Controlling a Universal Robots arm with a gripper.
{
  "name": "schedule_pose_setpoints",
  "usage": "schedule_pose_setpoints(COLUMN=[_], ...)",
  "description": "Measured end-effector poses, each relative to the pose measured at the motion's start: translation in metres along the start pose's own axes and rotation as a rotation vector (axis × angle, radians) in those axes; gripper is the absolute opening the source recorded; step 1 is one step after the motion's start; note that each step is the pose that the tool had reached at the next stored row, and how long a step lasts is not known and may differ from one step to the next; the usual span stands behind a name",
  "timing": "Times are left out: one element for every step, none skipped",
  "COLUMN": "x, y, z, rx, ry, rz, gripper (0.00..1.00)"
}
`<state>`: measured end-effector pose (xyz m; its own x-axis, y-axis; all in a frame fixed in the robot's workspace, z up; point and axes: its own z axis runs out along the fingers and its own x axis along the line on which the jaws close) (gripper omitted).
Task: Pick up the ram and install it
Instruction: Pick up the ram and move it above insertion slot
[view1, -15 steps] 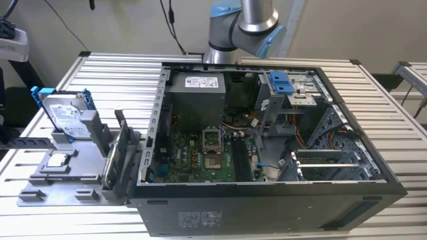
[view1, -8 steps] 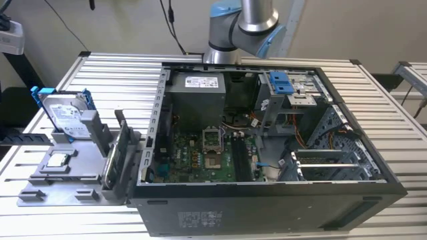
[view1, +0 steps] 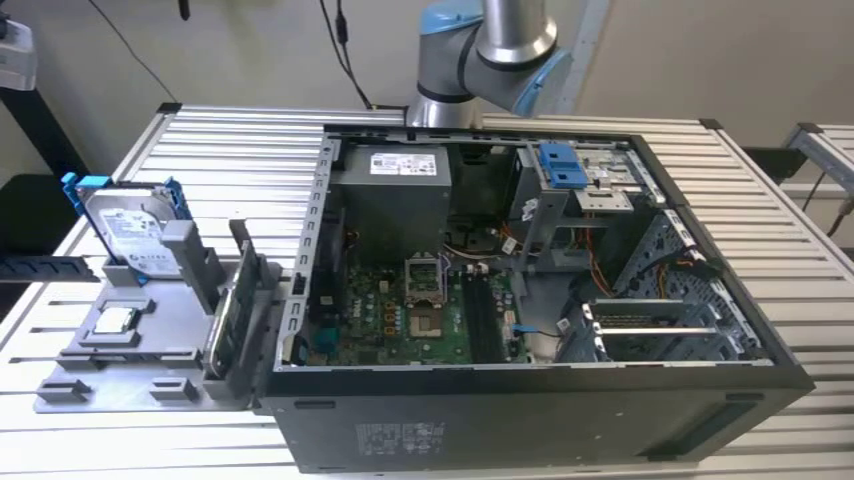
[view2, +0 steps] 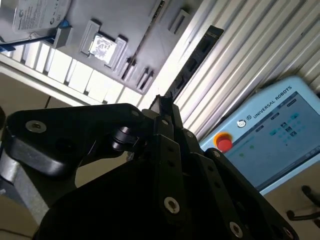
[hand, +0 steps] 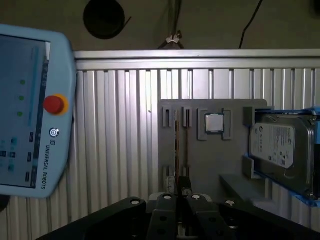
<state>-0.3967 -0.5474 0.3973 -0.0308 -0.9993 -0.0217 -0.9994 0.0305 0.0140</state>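
Dark and thin, the ram (hand: 176, 145) is held in the gripper, up off the grey fixture (hand: 200, 165). In the second wrist view its flat face with a row of chips shows. It is in the air, away from the small square silver processor chip (hand: 215, 122), which sits flat in its own recess. The hard drive (hand: 282, 147) in its blue-edged cradle is on the far side of the chip from the ram.

The end effector (hand: 182, 192) hangs above the fixture, holding the ram, and in both wrist views its tip lines up with one end of the stick. Its black fingers look pressed together and pinch the ram.

On the exterior view's left, the fixture rests on the slatted metal counter (view1: 240, 140) beside the open computer case (view1: 534, 400). The green motherboard (view1: 400, 320) lies exposed inside the case. At the far side of the counter the arm (view1: 501, 40) rises behind the case. A light blue teach pendant (hand: 25, 100) with a red button shows in both wrist views, on the side of the ram away from the chip.
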Motion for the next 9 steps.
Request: schedule_pose_setpoints(x=[0.0,0.0,-0.0001,-0.0001,-0.0002,-0.0002,-0.0002,-0.0002,-0.0003], y=[0.0,0.0001,0.0001,0.0001,0.0001,0.0001,0.0001,0.0001,0.0002], z=[-0.0015,-0.003,-0.0047,-0.0063,-0.0081,-0.0097,-0.0113,-0.0129,-0.0145], rx=[0.0001,0.0001,0.0,0.0,0.0,0.0001,0.0001,0.0001,0.0], ry=[-0.0001,-0.0001,0.0,0.0,0.0,-0.0001,-0.0001,0.0,0.0], rz=[0.0,0.0,0.0,0.0,0.0,0.0,0.0,0.0,0.0], gripper=[0.14,0.14,0.14,0.14,0.14,0.14,0.14,0.14,0.14])
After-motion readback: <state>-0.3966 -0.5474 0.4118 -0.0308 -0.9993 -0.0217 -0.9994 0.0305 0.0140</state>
